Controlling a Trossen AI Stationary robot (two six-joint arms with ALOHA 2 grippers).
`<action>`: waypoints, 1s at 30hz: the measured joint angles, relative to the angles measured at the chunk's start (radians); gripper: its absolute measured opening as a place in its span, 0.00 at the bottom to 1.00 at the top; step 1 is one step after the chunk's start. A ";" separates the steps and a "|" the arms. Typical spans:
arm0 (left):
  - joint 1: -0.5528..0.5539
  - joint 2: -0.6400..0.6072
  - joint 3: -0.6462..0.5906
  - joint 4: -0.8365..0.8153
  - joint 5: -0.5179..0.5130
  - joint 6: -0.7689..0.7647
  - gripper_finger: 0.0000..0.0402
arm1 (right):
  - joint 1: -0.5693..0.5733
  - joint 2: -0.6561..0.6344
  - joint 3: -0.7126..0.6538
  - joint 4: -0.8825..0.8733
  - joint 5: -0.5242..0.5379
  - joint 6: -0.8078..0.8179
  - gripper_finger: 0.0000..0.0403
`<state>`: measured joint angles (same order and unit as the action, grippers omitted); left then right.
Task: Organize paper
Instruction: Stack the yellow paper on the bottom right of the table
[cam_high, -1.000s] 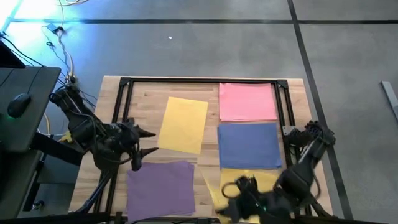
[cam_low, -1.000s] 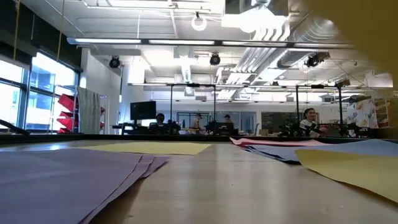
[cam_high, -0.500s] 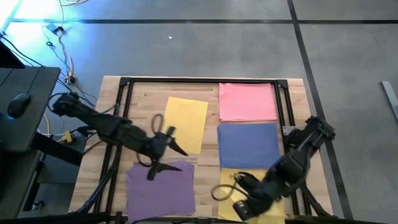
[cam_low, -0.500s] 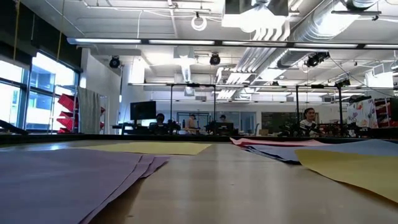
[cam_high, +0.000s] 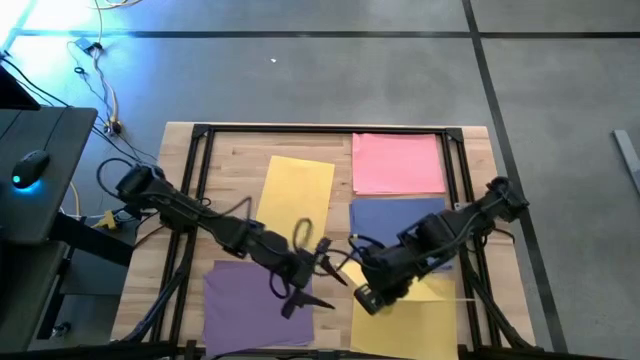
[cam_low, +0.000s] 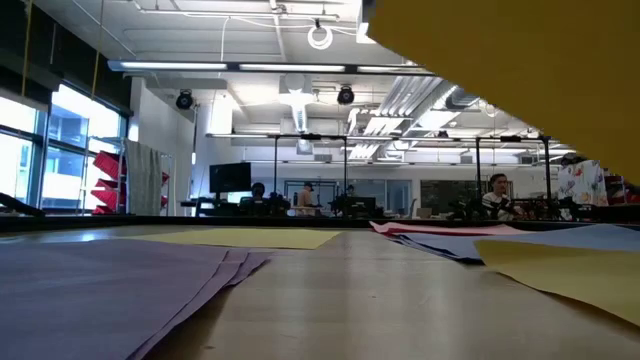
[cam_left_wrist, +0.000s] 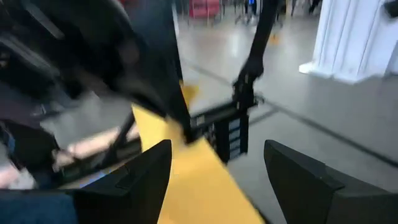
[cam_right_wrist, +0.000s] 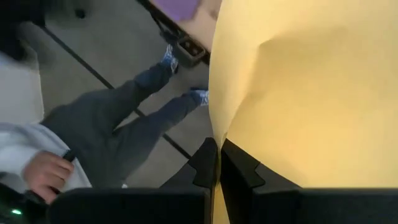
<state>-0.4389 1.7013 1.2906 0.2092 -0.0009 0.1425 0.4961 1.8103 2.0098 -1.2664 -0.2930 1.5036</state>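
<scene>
since the earlier frame both arms have swung to the table's middle. high view: left gripper (cam_high: 305, 275), fingers spread, over the purple paper (cam_high: 240, 300); right gripper (cam_high: 368, 292) clenched on a lifted yellow sheet (cam_high: 405, 318). low view: that yellow sheet (cam_low: 520, 70) hangs overhead. right wrist view: fingers (cam_right_wrist: 205, 163) pinch the sheet's edge; a person (cam_right_wrist: 93, 137) stands beyond.

Coloured paper (cam_high: 398, 163) sheets across table

text: none legible | labels: none made out | brands: none seen | numbers: none readable | signs: none that can be read in any view
</scene>
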 joint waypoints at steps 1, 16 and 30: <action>-0.001 0.017 -0.001 0.000 -0.030 0.008 0.58 | -0.006 0.000 0.000 0.003 0.002 -0.012 0.00; -0.044 0.057 0.001 0.051 -0.342 0.121 0.56 | -0.025 0.000 0.000 0.062 0.060 -0.044 0.00; -0.015 0.057 0.001 0.003 -0.136 0.005 0.02 | 0.015 0.002 0.000 0.143 0.224 -0.081 0.01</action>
<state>-0.4541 1.7580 1.2911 0.2120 -0.1369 0.1477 0.5110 1.8118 2.0098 -1.1231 -0.0685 1.4229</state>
